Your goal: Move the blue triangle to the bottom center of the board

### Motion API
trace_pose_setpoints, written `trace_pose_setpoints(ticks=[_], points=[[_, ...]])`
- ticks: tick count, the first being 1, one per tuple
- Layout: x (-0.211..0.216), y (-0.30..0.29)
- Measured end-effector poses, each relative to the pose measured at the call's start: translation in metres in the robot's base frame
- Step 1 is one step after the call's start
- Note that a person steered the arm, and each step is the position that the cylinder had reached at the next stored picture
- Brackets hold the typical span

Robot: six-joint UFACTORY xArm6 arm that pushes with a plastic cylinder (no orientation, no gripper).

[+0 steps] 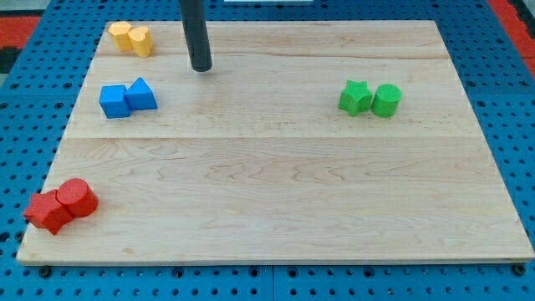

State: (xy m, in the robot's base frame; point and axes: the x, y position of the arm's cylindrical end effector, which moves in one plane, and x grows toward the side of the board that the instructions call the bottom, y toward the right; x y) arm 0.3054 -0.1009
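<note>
The blue triangle (141, 94) lies at the view's upper left of the wooden board (276, 192), touching a blue cube (114, 101) on its left side. My tip (201, 68) is the lower end of a dark rod that comes down from the view's top. It stands above and to the right of the blue triangle, a short gap apart from it.
Two yellow blocks (131, 38) sit together at the top left corner. A green star (356, 97) and a green cylinder (386, 100) touch at the upper right. A red star (48, 211) and a red cylinder (76, 198) touch at the bottom left corner.
</note>
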Motion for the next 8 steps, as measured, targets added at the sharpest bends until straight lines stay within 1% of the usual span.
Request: trace_pose_setpoints(ticks=[2, 4, 6, 8], points=[[0.024, 0.026], [0.026, 0.029], [0.020, -0.010], [0.020, -0.014]])
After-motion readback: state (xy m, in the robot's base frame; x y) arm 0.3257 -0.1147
